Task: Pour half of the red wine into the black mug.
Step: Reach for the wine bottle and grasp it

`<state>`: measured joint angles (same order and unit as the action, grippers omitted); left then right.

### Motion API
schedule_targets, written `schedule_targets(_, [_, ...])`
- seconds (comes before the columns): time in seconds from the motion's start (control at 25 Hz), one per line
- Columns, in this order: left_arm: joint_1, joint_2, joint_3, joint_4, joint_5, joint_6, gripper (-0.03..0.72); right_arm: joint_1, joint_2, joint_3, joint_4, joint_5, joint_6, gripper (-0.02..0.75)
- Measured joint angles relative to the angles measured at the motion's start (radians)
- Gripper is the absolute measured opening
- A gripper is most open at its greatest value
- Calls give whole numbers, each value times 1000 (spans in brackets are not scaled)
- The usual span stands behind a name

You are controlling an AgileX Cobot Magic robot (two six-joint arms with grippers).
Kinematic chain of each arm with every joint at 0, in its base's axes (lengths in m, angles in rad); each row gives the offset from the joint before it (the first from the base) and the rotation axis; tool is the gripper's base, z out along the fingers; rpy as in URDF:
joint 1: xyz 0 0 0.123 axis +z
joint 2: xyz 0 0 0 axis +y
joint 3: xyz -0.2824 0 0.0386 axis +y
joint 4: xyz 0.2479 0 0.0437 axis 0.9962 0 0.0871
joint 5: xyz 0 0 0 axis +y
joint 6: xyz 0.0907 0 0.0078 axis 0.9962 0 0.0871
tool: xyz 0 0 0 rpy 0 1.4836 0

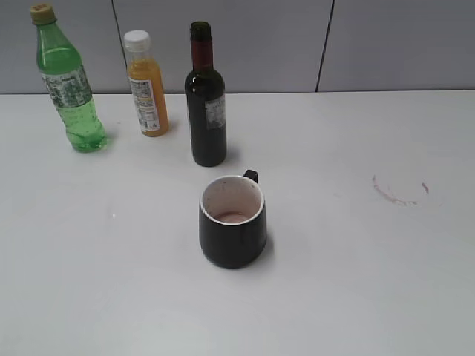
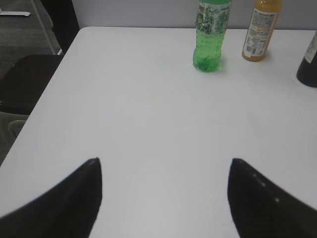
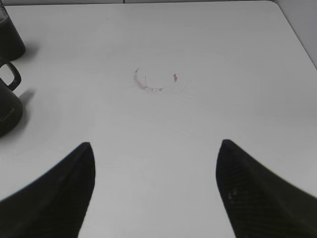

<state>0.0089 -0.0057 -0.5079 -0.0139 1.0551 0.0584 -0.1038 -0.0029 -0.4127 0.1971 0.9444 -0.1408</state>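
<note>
The red wine bottle (image 1: 206, 104) stands upright and uncapped behind the black mug (image 1: 232, 222); its base shows at the right edge of the left wrist view (image 2: 309, 69) and the top left of the right wrist view (image 3: 10, 37). The mug has a white interior with a thin reddish film at the bottom, and its handle points to the back right. It also shows at the left edge of the right wrist view (image 3: 7, 106). My left gripper (image 2: 165, 161) is open over bare table. My right gripper (image 3: 154, 145) is open over bare table. Neither arm shows in the exterior view.
A green plastic bottle (image 1: 68, 81) and an orange juice bottle (image 1: 146, 85) stand at the back left, also in the left wrist view (image 2: 210, 34) (image 2: 261, 29). A reddish ring stain (image 1: 397, 191) marks the white table (image 1: 356, 282) at right. The table's left edge (image 2: 49, 94) drops off.
</note>
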Motion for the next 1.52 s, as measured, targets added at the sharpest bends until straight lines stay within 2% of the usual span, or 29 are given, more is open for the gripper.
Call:
schedule_targets(1.08, [0, 0, 0, 0, 0, 0, 589, 0, 0, 0, 0, 0, 1, 574])
schedule_targets(1.2, [0, 0, -2, -16, -3, 1, 608, 0, 0, 0, 0, 0, 1, 574])
schedule_targets(1.36, [0, 11, -25, -62, -105, 7, 656, 0, 0, 0, 0, 0, 1, 574])
schedule_targets(1.52, [0, 97, -30, -106, -295, 67, 659, 0, 0, 0, 0, 0, 1, 574])
